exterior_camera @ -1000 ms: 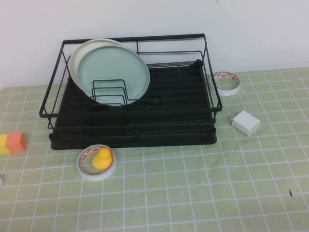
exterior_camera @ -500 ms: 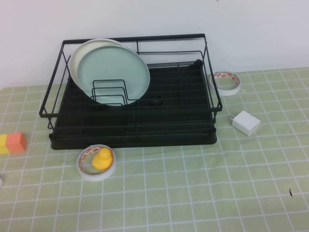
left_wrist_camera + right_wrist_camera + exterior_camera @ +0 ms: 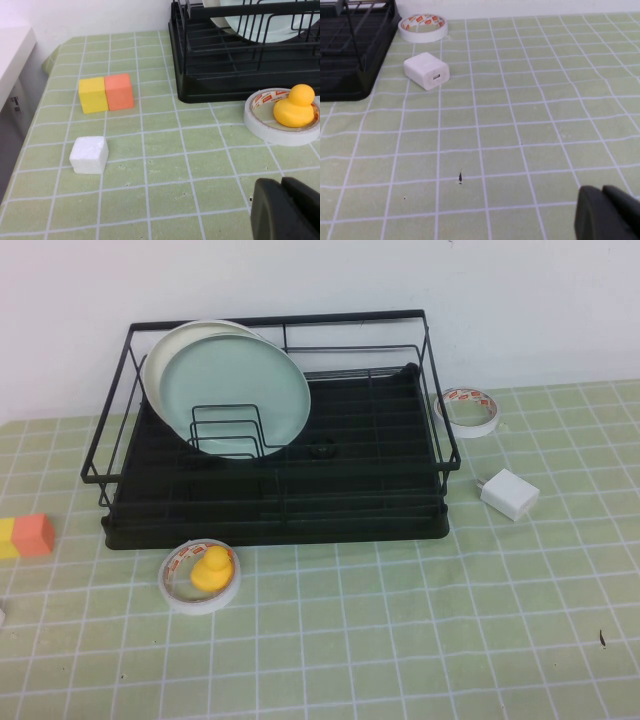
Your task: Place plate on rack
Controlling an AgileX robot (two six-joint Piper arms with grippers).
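Observation:
The pale mint-green plate [image 3: 236, 390] stands upright in the wire slots at the left end of the black rack [image 3: 380, 502], leaning against a cream-white plate [image 3: 157, 360] behind it. It also shows through the rack's wires in the left wrist view [image 3: 272, 31]. My left gripper [image 3: 281, 186] is shut and empty, over the cloth in front of the rack's left corner [image 3: 200, 65]. My right gripper [image 3: 602, 192] is shut and empty over the cloth to the right of the rack. Neither arm shows in the high view.
A tape roll [image 3: 172, 582] with a yellow duck [image 3: 210, 568] in it lies before the rack. A yellow-and-orange block [image 3: 25, 536] and a white foam cube [image 3: 89, 155] lie at the left. A white charger [image 3: 509, 492] and another tape roll [image 3: 468, 408] lie at the right.

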